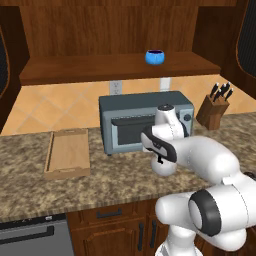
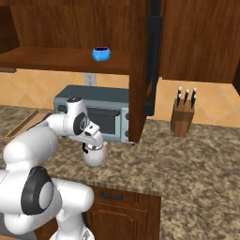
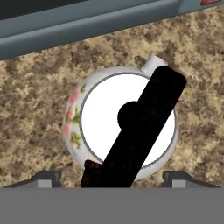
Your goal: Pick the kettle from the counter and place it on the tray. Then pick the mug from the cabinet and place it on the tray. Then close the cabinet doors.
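Observation:
The kettle (image 3: 100, 118) is seen from straight above in the hand view: white with pink flowers, a black handle running diagonally across its lid, and a spout pointing toward the toaster oven. My gripper (image 3: 113, 177) hangs directly over it, open, one fingertip on each side of the handle. From the right base, the gripper (image 2: 93, 149) sits just above the kettle (image 2: 98, 159) on the counter (image 2: 187, 159). The light wooden tray (image 1: 67, 152) lies empty to the left. The blue mug (image 1: 155, 56) stands on the cabinet shelf (image 1: 90, 70). The cabinet doors (image 2: 152, 61) stand open.
A grey toaster oven (image 1: 135, 122) stands on the counter right behind the kettle. A wooden knife block (image 1: 215, 107) sits at the right. My own arm hides the top part of the kettle in the left base view. An open door (image 1: 247, 35) juts out at the upper right.

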Available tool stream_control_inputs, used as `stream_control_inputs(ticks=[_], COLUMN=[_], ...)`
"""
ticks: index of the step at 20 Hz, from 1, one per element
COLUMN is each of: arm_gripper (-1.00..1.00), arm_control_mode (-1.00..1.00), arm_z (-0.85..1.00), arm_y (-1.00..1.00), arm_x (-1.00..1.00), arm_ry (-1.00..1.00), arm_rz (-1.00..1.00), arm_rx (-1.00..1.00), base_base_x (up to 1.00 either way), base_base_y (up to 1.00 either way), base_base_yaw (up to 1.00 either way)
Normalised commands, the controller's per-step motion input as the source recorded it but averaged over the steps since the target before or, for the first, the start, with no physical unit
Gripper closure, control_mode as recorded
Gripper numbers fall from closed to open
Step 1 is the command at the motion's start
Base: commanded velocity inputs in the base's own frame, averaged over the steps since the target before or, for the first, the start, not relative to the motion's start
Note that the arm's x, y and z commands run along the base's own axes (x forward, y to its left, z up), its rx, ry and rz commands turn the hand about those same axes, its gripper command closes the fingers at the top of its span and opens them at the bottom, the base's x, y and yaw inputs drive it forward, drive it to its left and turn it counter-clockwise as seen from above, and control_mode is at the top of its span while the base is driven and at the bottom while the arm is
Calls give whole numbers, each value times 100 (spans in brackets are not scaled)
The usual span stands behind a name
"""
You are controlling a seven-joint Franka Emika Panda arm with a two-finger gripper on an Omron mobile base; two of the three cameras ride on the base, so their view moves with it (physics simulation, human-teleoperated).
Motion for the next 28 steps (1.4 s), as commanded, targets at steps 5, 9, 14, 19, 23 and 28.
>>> stream_control_inputs(ticks=[5,9,14,19,23,28], arm_gripper=[100,100,100,100,100,100], arm_control_mode=[-100,-100,-100,-100,-100,-100], arm_z=[2,37,74,52,30,10], arm_y=[0,0,21,69,100,91], arm_x=[-1,-12,-11,-10,0,-6], arm_ry=[0,-1,-18,-24,-20,-15], arm_rz=[2,15,21,28,19,5], arm_rx=[0,0,0,0,0,0], base_base_x=[0,0,0,0,0,0], base_base_y=[0,0,0,0,0,0], base_base_yaw=[0,0,0,0,0,0])
